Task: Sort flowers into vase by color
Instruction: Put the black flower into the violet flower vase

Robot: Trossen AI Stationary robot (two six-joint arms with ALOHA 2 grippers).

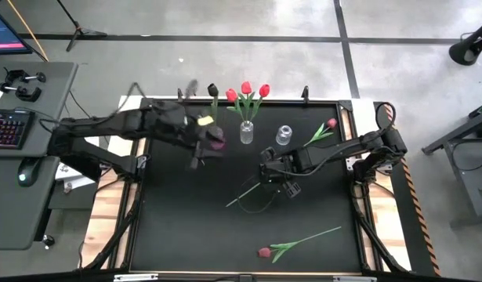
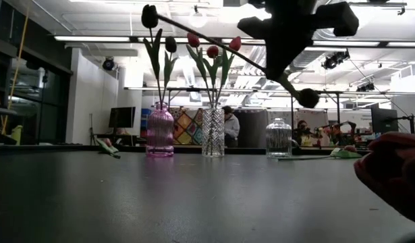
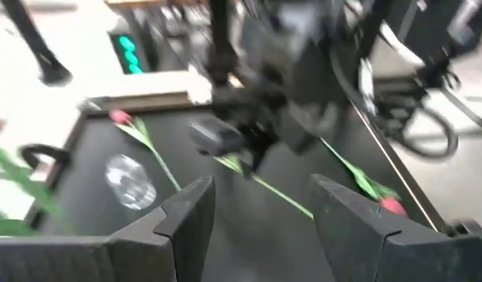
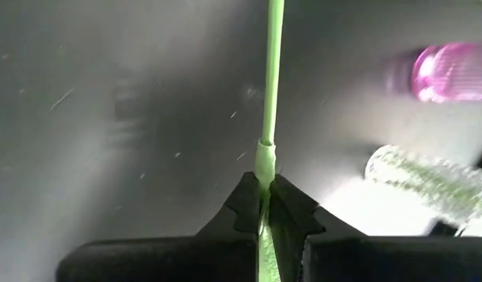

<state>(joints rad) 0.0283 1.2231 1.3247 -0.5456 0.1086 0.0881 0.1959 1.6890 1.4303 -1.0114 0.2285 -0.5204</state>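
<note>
My right gripper (image 1: 276, 178) is shut on a flower's thin green stem (image 4: 270, 94) above the middle of the table. The dark blob (image 2: 307, 98) below the gripper looks like its head. At the far edge, a pink vase (image 2: 160, 131) holds dark tulips (image 2: 149, 15) and a tall clear vase (image 1: 247, 131) holds red tulips (image 1: 246, 88). A smaller clear vase (image 1: 284, 135) stands to their right. My left gripper (image 3: 260, 207) hangs open over the pink vase, nothing between its fingers. My right gripper pinches the stem (image 4: 264, 168) between its two fingertips, just behind a small knot on the stem. The fingers slant down from above. The flower is lifted clear of the table, and its long bare stem (image 1: 241, 197) sticks out toward the near left.
A pink-headed flower (image 1: 323, 131) lies at the far right of the mat. A red-headed one (image 1: 291, 243) lies near the front edge. A desk with a keyboard (image 1: 7, 125) stands beyond the table's left side.
</note>
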